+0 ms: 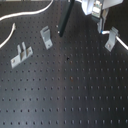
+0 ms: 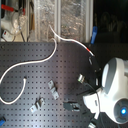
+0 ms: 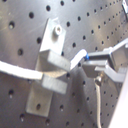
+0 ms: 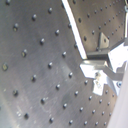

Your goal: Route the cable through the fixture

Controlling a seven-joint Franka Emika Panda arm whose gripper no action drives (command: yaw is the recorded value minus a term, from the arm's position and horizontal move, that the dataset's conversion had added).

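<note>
Dark perforated metal tabletop (image 1: 65, 85) fills your view. At two o'clock in the first exterior view, your hand (image 3: 89, 64) pinches the thin white cable (image 3: 20, 71), which lies in the small grey forked metal bracket (image 3: 50, 62).

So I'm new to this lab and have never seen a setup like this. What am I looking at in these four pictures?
It is one robot arm working over a black perforated board. Two pictures come from fixed cameras off the arm; the other two come from cameras riding on its gripper.

On the board stand three small grey brackets. The one nearest the gripper is the fixture, seen close up in the first wrist view. The slanted bracket and the low two-pronged bracket stand apart from it.

The long white cable snakes across the board. In the first wrist view it passes through the fixture's slot towards the gripper, which appears closed on it, though blur makes that uncertain.
</note>
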